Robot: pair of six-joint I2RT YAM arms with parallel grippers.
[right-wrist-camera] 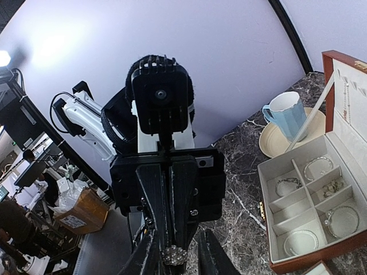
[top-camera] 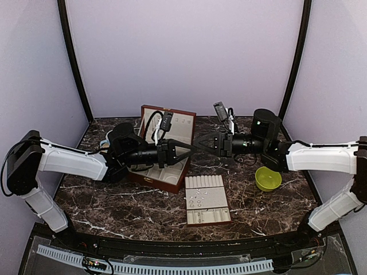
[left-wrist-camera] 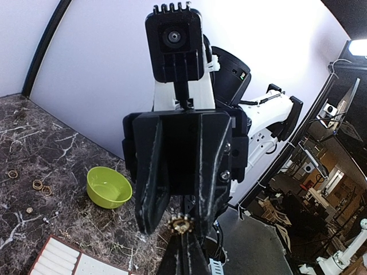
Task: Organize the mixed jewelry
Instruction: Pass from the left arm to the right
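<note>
My two grippers meet tip to tip above the table's middle. My left gripper [top-camera: 190,149] is shut on a small silvery-gold ring set with tiny stones [left-wrist-camera: 182,224], which also shows in the right wrist view [right-wrist-camera: 174,255]. My right gripper [top-camera: 199,145] is open, with its fingers [left-wrist-camera: 151,177] on either side of the ring and not touching it. More jewelry lies loose on the marble: small rings [left-wrist-camera: 40,184] near the bowl. Thin hoops and chains [right-wrist-camera: 317,169] lie in the box's compartments. Tiny pieces [top-camera: 198,201] sit on the ring tray.
The reddish-brown compartment box [top-camera: 170,184] stands open under the left arm. The cream slotted ring tray [top-camera: 205,182] lies in front of the grippers. A green bowl [top-camera: 268,179] sits at the right. A pale blue mug [right-wrist-camera: 285,114] on a saucer stands at the far left.
</note>
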